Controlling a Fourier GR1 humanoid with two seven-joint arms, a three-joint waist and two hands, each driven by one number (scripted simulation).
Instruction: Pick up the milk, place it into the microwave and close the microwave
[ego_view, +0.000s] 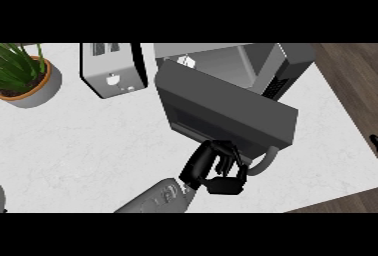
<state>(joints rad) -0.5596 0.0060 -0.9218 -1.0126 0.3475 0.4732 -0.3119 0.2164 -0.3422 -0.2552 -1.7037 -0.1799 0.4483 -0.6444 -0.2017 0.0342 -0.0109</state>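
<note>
Though ajar, microwave door (229, 107) beside hand (214, 169).

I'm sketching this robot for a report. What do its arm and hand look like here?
One arm shows: a rounded grey forearm with small pale marks near the wrist, ending in a black hand with slim fingers and a thumb.

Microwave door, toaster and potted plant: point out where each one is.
microwave door (221, 107): head view, middle of its dark outer panel.
toaster (111, 77): head view, silver end face with the lever.
potted plant (16, 65): head view, on its green leaves.
</note>
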